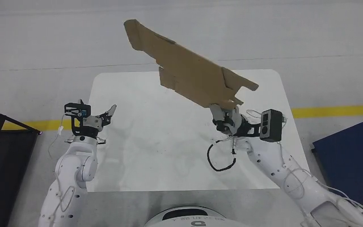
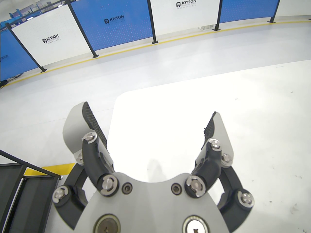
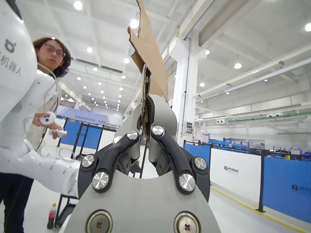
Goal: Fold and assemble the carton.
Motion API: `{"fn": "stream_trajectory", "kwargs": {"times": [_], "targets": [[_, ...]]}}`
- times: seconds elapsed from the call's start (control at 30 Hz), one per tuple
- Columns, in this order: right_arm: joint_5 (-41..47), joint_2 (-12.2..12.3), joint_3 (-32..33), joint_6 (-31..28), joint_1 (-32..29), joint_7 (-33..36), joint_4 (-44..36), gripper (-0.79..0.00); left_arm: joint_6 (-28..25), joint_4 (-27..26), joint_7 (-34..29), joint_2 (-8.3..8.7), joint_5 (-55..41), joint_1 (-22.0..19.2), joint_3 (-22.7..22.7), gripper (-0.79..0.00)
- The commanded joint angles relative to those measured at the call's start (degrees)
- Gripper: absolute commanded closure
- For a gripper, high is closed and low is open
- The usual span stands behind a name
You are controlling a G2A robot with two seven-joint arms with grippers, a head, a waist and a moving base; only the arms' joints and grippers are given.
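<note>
Cardboard, brown and corrugated, makes up the carton (image 1: 193, 74) (image 3: 150, 56): a flat, unfolded blank with notched flaps and ragged layered edges where the fluting shows. It hangs in the air over the far right part of the table (image 1: 153, 153) (image 2: 218, 98). It is tilted, rising from its gripped end toward the far left, and its upper end reaches beyond the table's far edge.

The right gripper (image 1: 224, 116) (image 3: 147, 107) sits above the right side of the table, its grey metal jaws pinching the carton's lower edge. The left gripper (image 1: 108, 113) (image 2: 150, 115) is near the table's left edge, well apart from the carton. Its jaws are spread wide with nothing between them, and their black ribbed pads (image 2: 93, 124) face each other.

The table is white and smooth with rounded corners and a few small dark specks. A black cable (image 1: 218, 159) loops over it beside the right arm. On the pale grey floor (image 1: 181, 34) a yellow line (image 1: 323, 110) runs past the table, and blue and white partition panels (image 2: 109, 18) on black posts stand behind it.
</note>
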Motion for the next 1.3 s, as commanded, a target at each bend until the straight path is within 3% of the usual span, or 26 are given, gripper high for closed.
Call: {"fn": "stream_trajectory", "kwargs": {"times": [0.0, 0.2, 0.23, 0.3, 0.63, 0.77, 0.9, 1.07, 1.27], "targets": [[3.19, -0.30, -0.79, 0.05, 0.26, -0.11, 0.90, 0.000, 0.00, 0.00, 0.00, 0.00, 0.00, 0.00, 0.00, -0.785], [6.40, -0.63, -0.75, -0.20, 0.26, 0.14, 2.68, 0.000, 0.00, 0.00, 0.00, 0.00, 0.00, 0.00, 0.00, -0.785], [5.55, -0.60, -0.38, -0.07, 0.41, 0.01, 3.16, 0.000, 0.00, 0.00, 0.00, 0.00, 0.00, 0.00, 0.00, -0.785], [-4.14, -0.10, 1.22, 1.85, 1.34, -1.09, 4.79, 0.000, 0.00, 0.00, 0.00, 0.00, 0.00, 0.00, 0.00, -0.785], [-5.16, -0.13, 1.77, 3.88, 1.27, 0.64, 4.11, 0.000, 0.00, 0.00, 0.00, 0.00, 0.00, 0.00, 0.00, -0.785], [-22.27, 0.55, 5.13, 20.51, 0.73, 11.65, 3.07, 0.000, 0.00, 0.00, 0.00, 0.00, 0.00, 0.00, 0.00, -0.785], [-35.66, 1.79, 9.54, 28.20, -1.10, 21.61, -0.88, 0.000, 0.00, 0.00, 0.00, 0.00, 0.00, 0.00, 0.00, -0.785], [-60.62, 4.04, 16.29, 33.60, -5.01, 36.38, -8.84, 0.000, 0.00, 0.00, 0.00, 0.00, 0.00, 0.00, 0.00, -0.785], [-81.06, 5.67, 20.89, 33.81, -11.45, 45.08, -17.27, 0.000, 0.00, 0.00, 0.00, 0.00, 0.00, 0.00, 0.00, -0.785]]}}
